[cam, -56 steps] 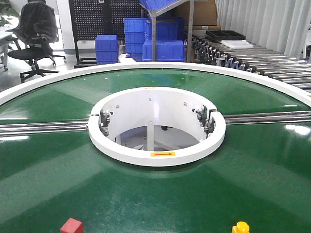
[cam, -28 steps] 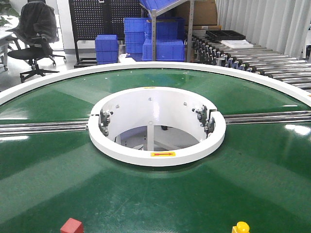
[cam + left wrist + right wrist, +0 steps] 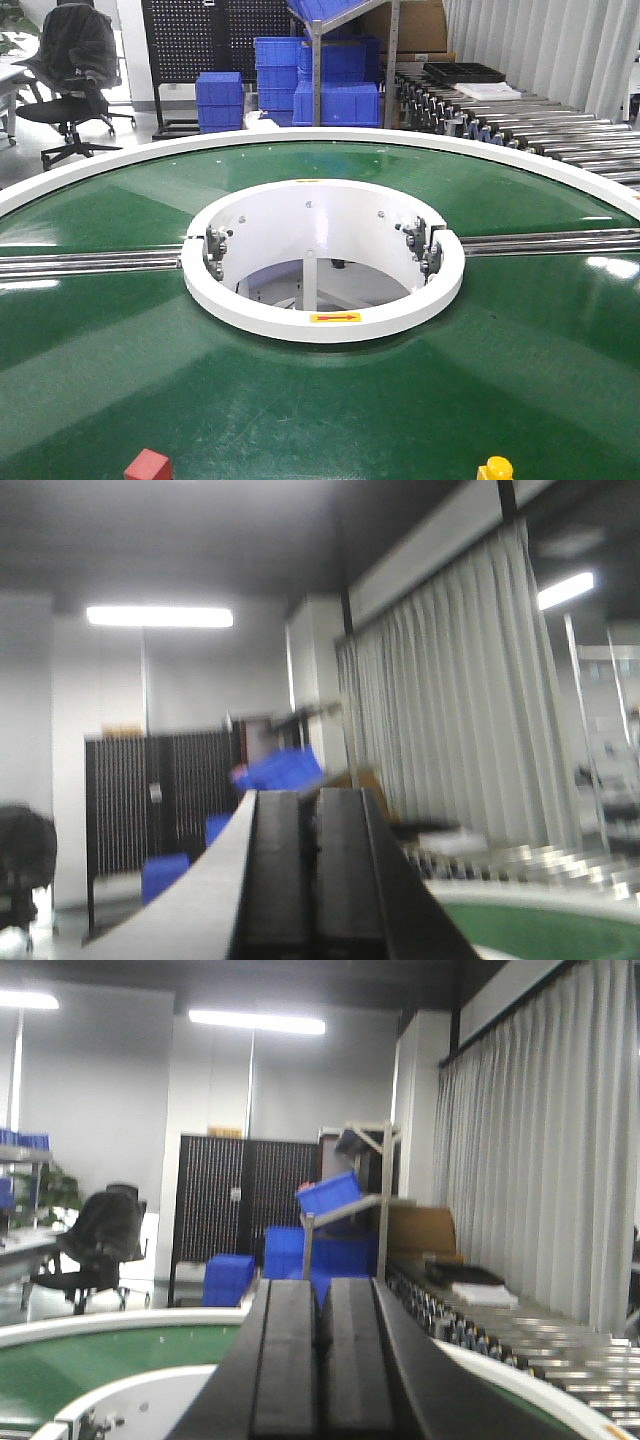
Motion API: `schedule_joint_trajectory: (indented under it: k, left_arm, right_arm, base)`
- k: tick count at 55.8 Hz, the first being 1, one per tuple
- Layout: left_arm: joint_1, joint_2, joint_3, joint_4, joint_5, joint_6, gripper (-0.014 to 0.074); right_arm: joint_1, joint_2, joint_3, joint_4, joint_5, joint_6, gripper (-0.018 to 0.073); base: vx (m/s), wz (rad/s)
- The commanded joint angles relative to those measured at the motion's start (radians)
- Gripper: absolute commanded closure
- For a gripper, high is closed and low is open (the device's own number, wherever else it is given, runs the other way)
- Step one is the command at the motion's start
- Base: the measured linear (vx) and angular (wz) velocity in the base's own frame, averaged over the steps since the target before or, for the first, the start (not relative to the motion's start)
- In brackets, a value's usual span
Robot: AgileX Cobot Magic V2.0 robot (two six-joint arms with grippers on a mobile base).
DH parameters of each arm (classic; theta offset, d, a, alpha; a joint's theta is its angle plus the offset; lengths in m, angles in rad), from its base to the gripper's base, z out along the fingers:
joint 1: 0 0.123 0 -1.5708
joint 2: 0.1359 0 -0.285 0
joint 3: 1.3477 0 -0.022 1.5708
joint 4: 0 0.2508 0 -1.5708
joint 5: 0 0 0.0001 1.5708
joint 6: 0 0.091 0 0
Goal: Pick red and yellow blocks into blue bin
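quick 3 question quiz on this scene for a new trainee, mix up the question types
1. True or false: on the green table, the red block lies left of the yellow block.
2. The left tool and right tool are: A) wide open, B) shut on nothing, C) each holding a block.
3. Fill in: both blocks sit at the table's ___ edge, while the blue bins stand beyond its far edge.

Key: 1 true; 2 B; 3 near.
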Motion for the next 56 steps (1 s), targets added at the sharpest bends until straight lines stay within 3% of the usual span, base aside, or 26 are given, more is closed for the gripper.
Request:
schedule_joint_trajectory:
  k: [1,13,23,30,39,48,56]
  left_arm:
    - [-0.001,0.168,-0.110,-0.003,0.036,0.004,0.0594]
    - [-0.001,0.373,-0.159,-0.003,0.018,-0.003,0.0594]
    - [-0.001,0.413,-0.159,-0.003,-0.006,-0.007,0.0590]
    - [-0.001,0.412,-0.159,-0.003,-0.042,-0.007,0.0541]
    - [-0.001,0.412,-0.159,-0.003,-0.042,-0.007,0.0388]
    - [-0.001,0.412,-0.159,-0.003,-0.041,-0.007,0.0167]
    - [-0.001,0.413,-0.159,-0.003,-0.042,-0.007,0.0043]
  right_arm:
    - [-0.005,0.128,-0.093,-0.006,-0.050,-0.008,0.0569]
    - [-0.005,0.254,-0.107,0.000,-0.030,-0.004,0.0569]
    - [-0.005,0.277,-0.107,0.000,-0.016,-0.004,0.0561]
    - [-0.005,0.277,-0.107,-0.003,-0.013,-0.005,0.0515]
    - [-0.005,0.277,-0.107,-0.001,0.006,-0.005,0.0339]
    - [-0.005,0.277,-0.107,-0.001,0.014,-0.004,0.0022]
    - [-0.003,0.277,-0.107,0.025,-0.021,0.004,-0.0144]
  base:
    - [0.00,0.00]
    - [0.00,0.00]
    - [0.00,0.00]
    - [0.00,0.00]
    - [0.00,0.00]
    - [0.00,0.00]
    - [0.00,0.00]
